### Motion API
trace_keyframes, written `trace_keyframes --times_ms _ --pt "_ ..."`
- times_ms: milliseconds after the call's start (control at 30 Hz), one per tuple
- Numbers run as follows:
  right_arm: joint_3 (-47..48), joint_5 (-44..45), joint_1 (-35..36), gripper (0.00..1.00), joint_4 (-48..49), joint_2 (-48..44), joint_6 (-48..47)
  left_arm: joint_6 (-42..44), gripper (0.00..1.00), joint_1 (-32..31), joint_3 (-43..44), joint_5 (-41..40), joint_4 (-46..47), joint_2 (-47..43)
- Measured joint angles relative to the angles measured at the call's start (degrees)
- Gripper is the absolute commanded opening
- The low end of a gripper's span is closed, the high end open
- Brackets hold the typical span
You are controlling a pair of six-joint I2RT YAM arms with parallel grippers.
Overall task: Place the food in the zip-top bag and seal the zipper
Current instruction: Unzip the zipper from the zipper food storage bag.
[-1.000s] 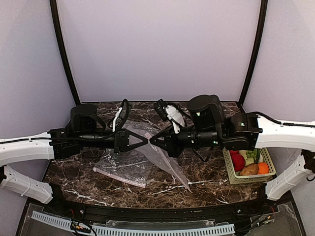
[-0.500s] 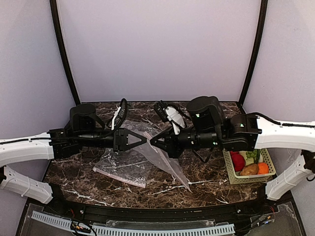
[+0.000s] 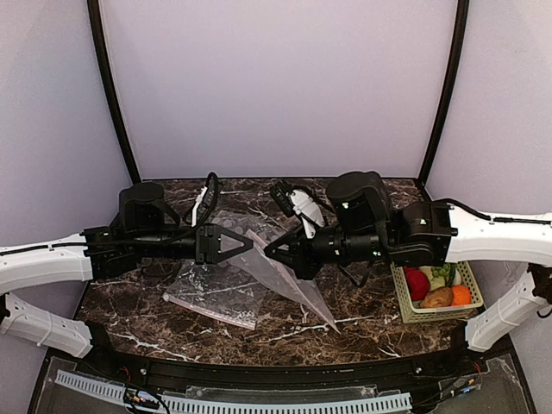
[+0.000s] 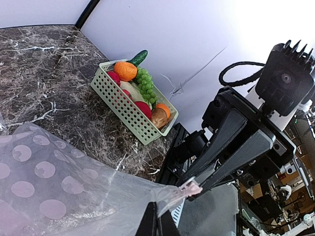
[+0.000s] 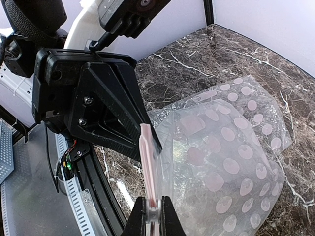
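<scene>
Since the earlier frame your grippers have drawn slightly apart, tensioning the zip-top bag point(image 3: 293, 285), which hangs between them above the table. Both the left gripper point(image 3: 250, 245) and the right gripper point(image 3: 269, 251) are clamped tight on the zipper point(image 5: 147, 162), presumably to part the mouth. The food point(image 3: 435, 289) remains in the basket point(image 3: 405, 306).

no text, brand or number is legible on the zip-top bag point(image 5: 221, 162) or the basket point(image 4: 123, 105)
</scene>
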Motion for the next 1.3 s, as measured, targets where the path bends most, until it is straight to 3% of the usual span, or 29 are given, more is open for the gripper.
trace_keyframes --times_ms 1300 --pt "-1.77 0.09 -0.02 0.00 -0.28 0.00 0.90 -2.95 0.01 3.72 -1.51 -1.31 0.66 -1.07"
